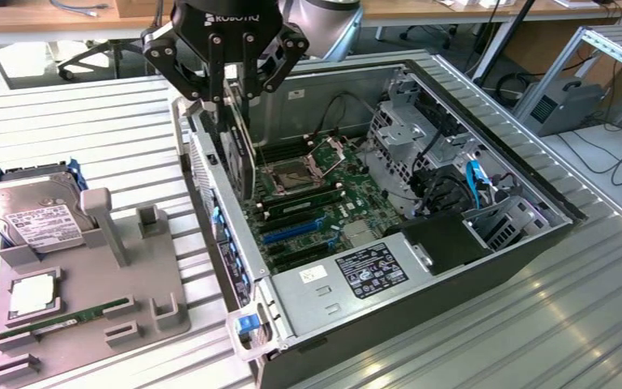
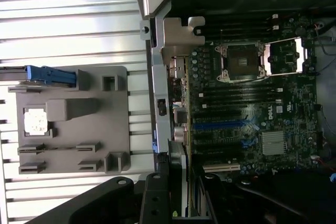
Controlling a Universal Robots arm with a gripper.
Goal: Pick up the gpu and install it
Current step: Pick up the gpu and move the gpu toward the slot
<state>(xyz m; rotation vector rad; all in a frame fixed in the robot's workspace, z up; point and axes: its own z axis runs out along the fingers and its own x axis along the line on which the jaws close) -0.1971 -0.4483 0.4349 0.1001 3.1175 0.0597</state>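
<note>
Hold comes first: my pincer is closed partway onto the gpu, which hangs straight below it as a dark, thin slab seen nearly edge-on. As far as I can judge, its long axis runs roughly level, along the rear wall. The lower edge of the card sits inside the open computer case, just beside the rear wall and close above the motherboard; I cannot tell whether it touches anything there.

What matters is where the blue expansion slots lie. They are low on the board, off to the side of the card's lower edge, toward the power supply and away from the bare CPU socket. They run across the board, while the card is held lengthwise along the rear wall (by my reading, not lined up with them).

Room is tight; the rear wall stands on one side, the drive cage and loose cables crowd the far side, and the board bristles with small parts.

On the exterior view's left, the ribbed metal desk carries a grey holder with a hard drive and a green RAM stick, well apart from me.
</note>
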